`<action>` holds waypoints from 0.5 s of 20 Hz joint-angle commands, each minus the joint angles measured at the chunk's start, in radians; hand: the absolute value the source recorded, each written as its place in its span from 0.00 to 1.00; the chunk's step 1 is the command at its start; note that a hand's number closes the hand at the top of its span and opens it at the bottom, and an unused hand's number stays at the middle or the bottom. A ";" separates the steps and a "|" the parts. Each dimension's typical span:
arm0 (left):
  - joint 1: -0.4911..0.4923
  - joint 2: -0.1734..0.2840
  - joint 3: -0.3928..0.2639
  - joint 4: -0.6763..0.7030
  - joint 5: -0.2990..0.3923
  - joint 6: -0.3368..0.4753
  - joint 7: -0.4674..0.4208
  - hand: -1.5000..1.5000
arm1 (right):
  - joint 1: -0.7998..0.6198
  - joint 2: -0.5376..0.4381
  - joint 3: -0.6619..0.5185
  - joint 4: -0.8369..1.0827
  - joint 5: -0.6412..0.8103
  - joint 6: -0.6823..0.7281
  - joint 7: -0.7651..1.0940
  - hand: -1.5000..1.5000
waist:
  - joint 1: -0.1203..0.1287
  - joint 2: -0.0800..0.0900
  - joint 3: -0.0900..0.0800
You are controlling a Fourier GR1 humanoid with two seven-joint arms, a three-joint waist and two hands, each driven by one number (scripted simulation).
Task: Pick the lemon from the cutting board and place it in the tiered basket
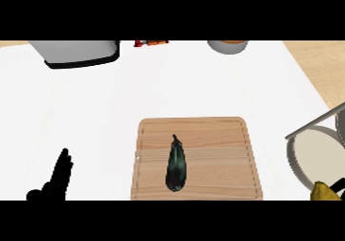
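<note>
Yellow lemon [324, 191] sits gripped by the right robot hand [340, 184] beside the grey wire tiered basket [311, 126], right of the wooden cutting board [196, 157]; left robot hand [55, 181] rests open.

Light fell bright and even over the white counter [168, 80]. Beyond my left hand [55, 183], shadows were faint and soft.

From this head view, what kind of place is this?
Most likely a kitchen counter: a wooden cutting board with a dark eggplant-like vegetable on it, a wire tiered basket at the right, and a grey appliance at the back of the white counter.
</note>
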 commanded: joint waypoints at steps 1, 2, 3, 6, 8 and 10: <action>-0.023 0.001 0.028 0.018 0.016 0.008 0.024 0.50 | 0.071 -0.019 -0.192 -0.106 -0.211 -0.044 -0.122 1.00 | -0.030 0.001 -0.008; -0.006 -0.014 0.019 0.018 0.014 0.016 0.015 0.50 | 0.074 -0.036 -0.241 -0.134 -0.252 -0.032 -0.137 1.00 | -0.033 -0.002 -0.010; 0.000 -0.019 0.014 0.013 0.010 0.020 0.009 0.50 | 0.086 -0.027 -0.283 -0.167 -0.292 -0.038 -0.145 1.00 | -0.039 -0.005 -0.011; 0.010 -0.004 0.030 0.002 0.016 0.022 0.017 0.50 | 0.113 -0.064 -0.433 -0.188 -0.356 -0.035 -0.242 1.00 | -0.041 -0.007 -0.009; 0.012 -0.015 0.022 0.014 0.017 0.017 0.001 0.50 | 0.148 -0.090 -0.532 -0.212 -0.416 0.001 -0.284 1.00 | -0.035 -0.002 -0.012; 0.015 -0.012 0.021 0.009 0.014 0.019 0.006 0.50 | 0.171 -0.103 -0.645 -0.231 -0.494 0.039 -0.296 1.00 | -0.026 0.000 -0.013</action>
